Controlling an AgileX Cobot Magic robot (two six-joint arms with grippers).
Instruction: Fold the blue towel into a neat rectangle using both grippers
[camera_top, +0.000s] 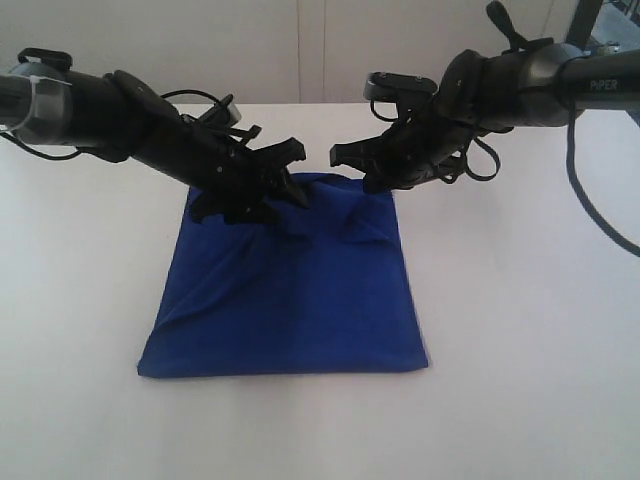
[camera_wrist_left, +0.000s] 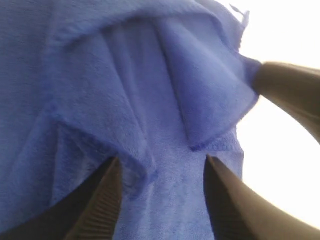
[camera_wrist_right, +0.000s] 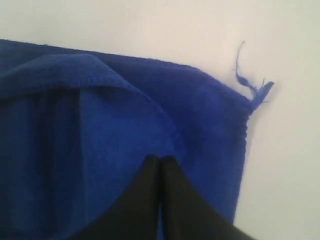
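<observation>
The blue towel (camera_top: 290, 300) lies spread out on the white table (camera_top: 520, 330), its far edge rumpled, and both tools sit right over that edge. Your left tool (camera_wrist_left: 161, 160) is spread wide, straddling a ridge of cloth without gripping it. Your right tool (camera_wrist_right: 160, 162) is closed, seemingly pinching a raised flap near the towel's loose corner thread (camera_wrist_right: 247, 75). Both arms slant down from the towel's far side.

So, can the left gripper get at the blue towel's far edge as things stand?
Probably yes: the left gripper hangs open right over the rumpled far edge of the blue towel, with nothing between them.
</observation>
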